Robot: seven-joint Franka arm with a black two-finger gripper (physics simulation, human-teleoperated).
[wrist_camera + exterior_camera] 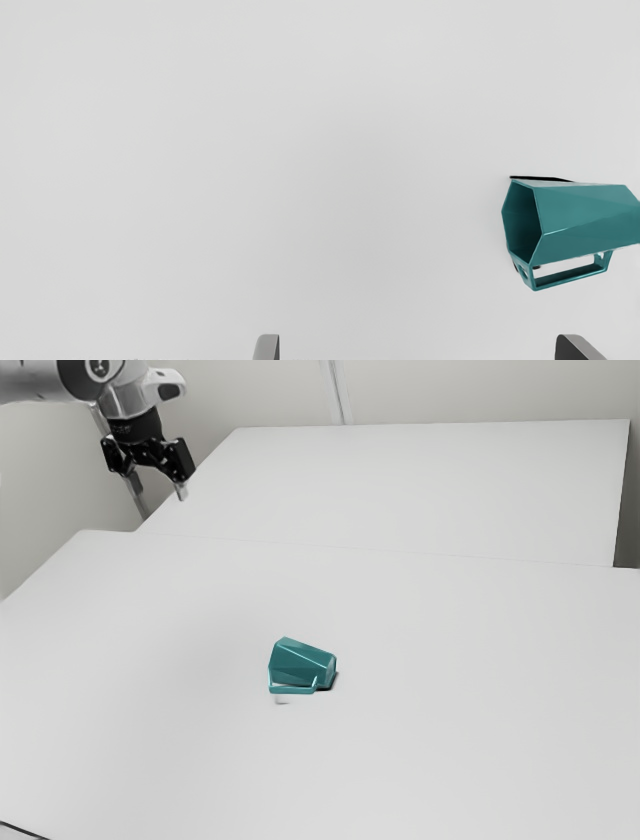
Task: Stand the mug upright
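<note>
A teal faceted mug (303,663) lies on its side on the white table (180,660), its handle toward the exterior view's bottom edge. High above the table, at the exterior view's upper left, hangs the black gripper (180,493), well apart from the mug. In the wrist view the mug (585,215) shows its open mouth and its handle. The gripper (417,347) stands open there, its fingertips wide apart with nothing between them.
A second white surface (420,490) stands behind the table, reaching toward the exterior view's right. Pale walls rise behind it. A dark cable (22,830) crosses the exterior view's lower left corner.
</note>
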